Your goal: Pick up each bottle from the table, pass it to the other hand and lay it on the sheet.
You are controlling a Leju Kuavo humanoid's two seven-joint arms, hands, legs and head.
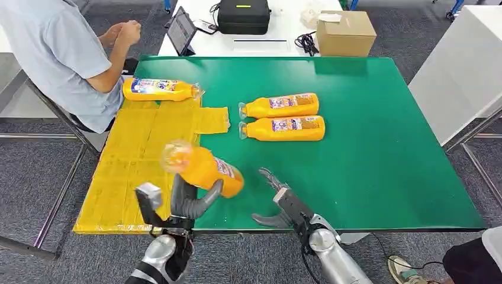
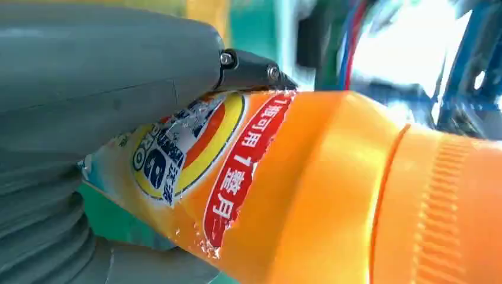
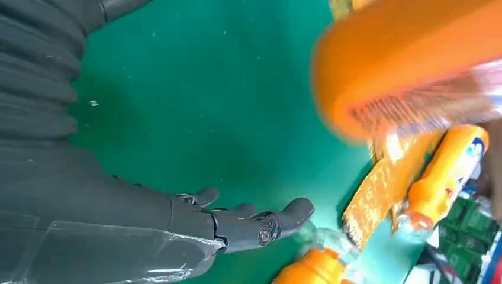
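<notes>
Orange bottle (image 1: 204, 168) is in your left hand (image 1: 180, 204), lifted off the bench (image 1: 385, 148), tilted, cap end toward the yellow sheet (image 1: 133, 160), body over the sheet's edge where it meets the green top. Left fingers (image 1: 207, 195) wrap the bottle's lower body; left wrist view shows a finger over the label. Your right hand (image 1: 277, 198) sits just right of that bottle, not touching it, fingers (image 3: 278, 216) spread and holding nothing, palm above the green surface. One bottle (image 1: 161, 89) already lies on its side at the sheet's far end, cap pointing right. Two more bottles (image 1: 283, 117) lie side by side mid-bench, caps pointing left toward the sheet, touching or nearly so, can't tell which. Person in a light shirt (image 1: 65, 53) sits at the far left corner, hands together, off the bench. Beyond the green top you've got a cardboard box (image 1: 345, 32), a black case (image 1: 243, 16) and a tablet (image 1: 180, 31) on a white table.
</notes>
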